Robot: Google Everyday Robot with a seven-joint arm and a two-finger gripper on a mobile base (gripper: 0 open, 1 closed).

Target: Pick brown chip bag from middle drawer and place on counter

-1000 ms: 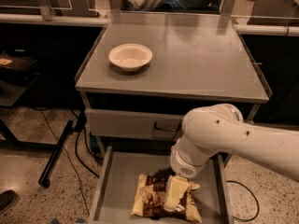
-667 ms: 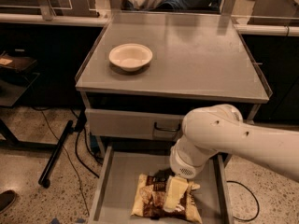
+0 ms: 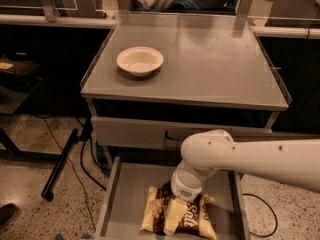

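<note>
The brown chip bag (image 3: 192,219) lies flat on the floor of the open middle drawer (image 3: 127,199), toward its front right. My gripper (image 3: 172,216) hangs from the white arm (image 3: 240,156), which reaches in from the right, and is coming down over the bag's middle, covering part of it. The gray counter (image 3: 215,64) is above, the cabinet's broad top.
A round cream bowl (image 3: 140,60) sits on the counter's left side. A closed drawer front with a black handle (image 3: 172,134) is just above the open drawer. Cables and a black bar (image 3: 60,164) lie on the floor to the left.
</note>
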